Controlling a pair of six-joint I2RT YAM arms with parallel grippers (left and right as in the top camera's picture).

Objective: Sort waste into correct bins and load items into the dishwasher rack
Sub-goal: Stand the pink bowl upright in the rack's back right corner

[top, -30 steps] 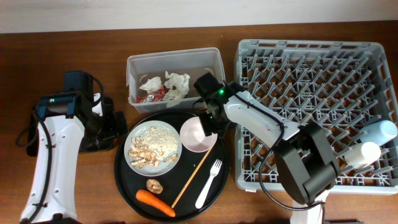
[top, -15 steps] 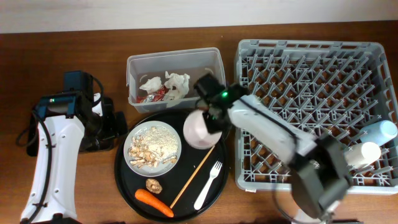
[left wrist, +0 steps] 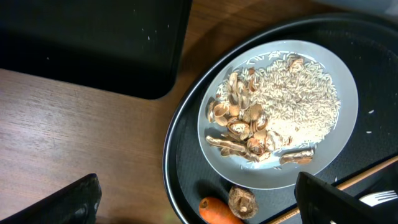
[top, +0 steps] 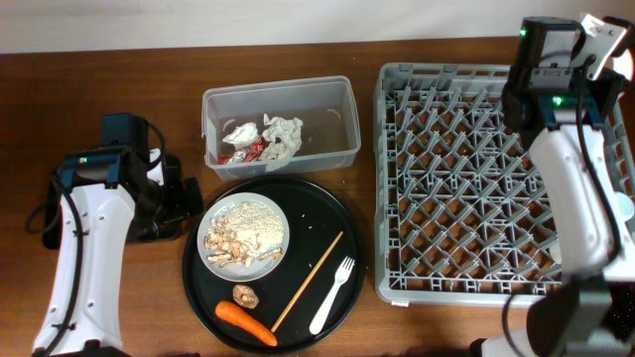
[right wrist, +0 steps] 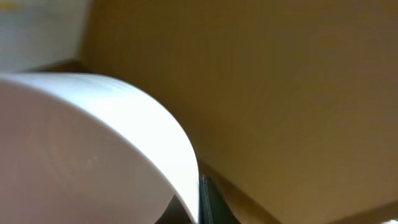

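My right gripper [top: 593, 45] is raised over the far right corner of the grey dishwasher rack [top: 476, 188] and is shut on the pinkish-white bowl [right wrist: 93, 143], which fills the lower left of the right wrist view. My left gripper [left wrist: 199, 211] is open and empty above the left edge of the round black tray [top: 327, 213]. On that tray lie a white plate [top: 244, 236] with beige food scraps [left wrist: 292, 102], a brown lump [top: 246, 295], an orange carrot [top: 248, 321], a chopstick [top: 310, 280] and a white fork [top: 334, 294]. The clear tub [top: 332, 124] holds tissues [top: 281, 134] and a red-and-white wrapper [top: 243, 151].
The shallow black rectangular tray [left wrist: 93, 43] lies left of the round tray, mostly under my left arm in the overhead view. The right arm covers the rack's right side, hiding the cups. Bare wooden table [top: 149, 69] surrounds the tub and the rack.
My right gripper has lifted the bowl off the round tray and swung it to the far right, above the rack's back corner. The left arm has not moved.
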